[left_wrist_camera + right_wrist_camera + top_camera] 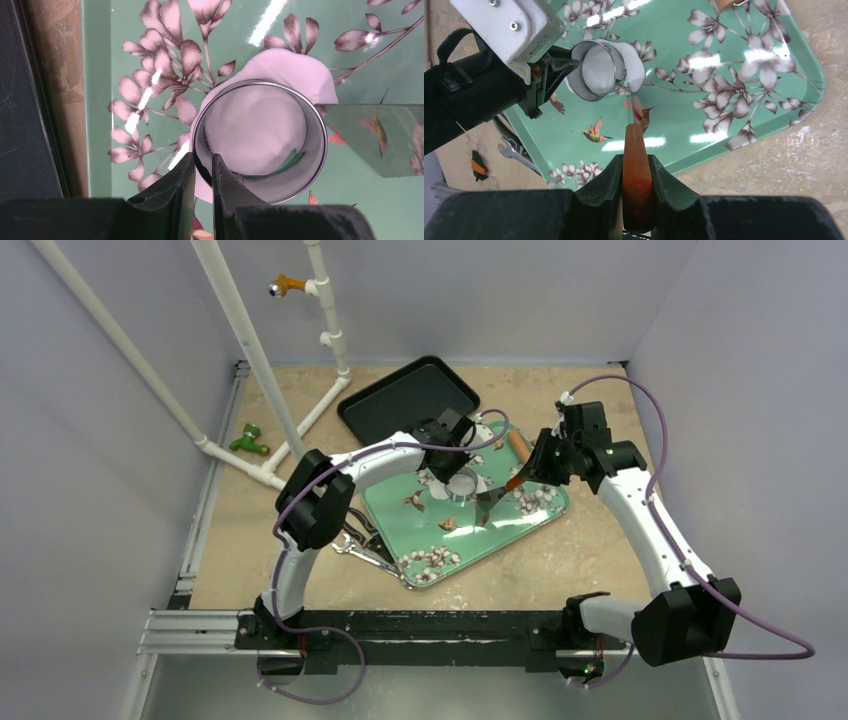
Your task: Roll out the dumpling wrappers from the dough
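Left tool (202,162) pinches ring (320,150); wrapper (255,130) white

Part of the dumpling wrapper (300,70) lies hidden under the ring cutter (280,186). A metal blade (370,135) runs off the left wrist view's right edge. The orange handle (637,185) sinks out of sight inside the right gripper (636,160)

White arms (640,510), black joints (315,510), seemingly purple cables (617,378)
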